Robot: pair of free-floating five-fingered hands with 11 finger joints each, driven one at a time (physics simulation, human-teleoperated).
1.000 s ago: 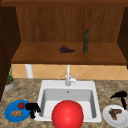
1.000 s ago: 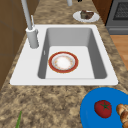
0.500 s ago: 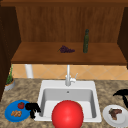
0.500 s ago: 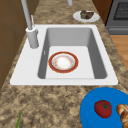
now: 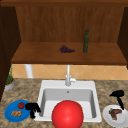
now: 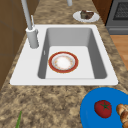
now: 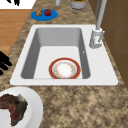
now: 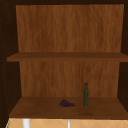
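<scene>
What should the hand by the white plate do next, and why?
Probably move up and forward, away from the brown food. The right hand hangs above the white plate with its fingers pointing forward, past the food, so it is likely not reaching for it. The left hand sits beside the blue plate.

front: faces sink (image 5: 67, 100) | sides: look along it, close | upper: faces shelf (image 8: 67, 107), shared with front

blue plate (image 5: 10, 113) flat on counter left of sink, tomato (image 5: 21, 105) on it.
</scene>
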